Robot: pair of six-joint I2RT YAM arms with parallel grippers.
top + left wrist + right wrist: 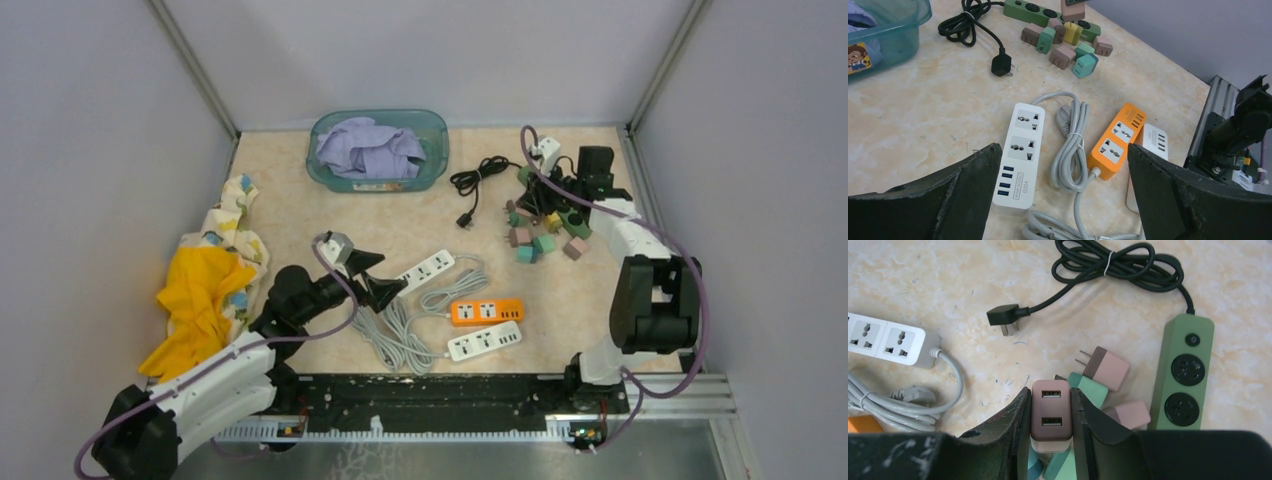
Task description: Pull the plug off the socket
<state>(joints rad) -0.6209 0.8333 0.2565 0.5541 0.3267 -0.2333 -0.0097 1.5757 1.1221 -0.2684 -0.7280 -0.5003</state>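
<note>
My right gripper (pixel 1050 396) is shut on a brown two-port USB charger plug (pixel 1050 412). It holds the plug over a pile of loose pink and teal plugs (pixel 1108 370). The plug's prongs are hidden. A green power strip (pixel 1185 375) lies just to the right, and its two visible round sockets are empty. In the top view the right gripper (pixel 572 192) is at the far right by the strip (pixel 560 208). My left gripper (pixel 388 274) is open and empty, and in its own view (pixel 1064 148) it hovers over grey cable.
A white strip (pixel 1020 155), an orange strip (pixel 1118 140) and a second white strip (pixel 1154 144) lie mid-table with coiled grey cable (pixel 1073 150). The green strip's black cord and plug (pixel 1113 262) lie beside it. A teal basin of cloth (pixel 380 150) stands far back; yellow cloth (pixel 205 295) lies left.
</note>
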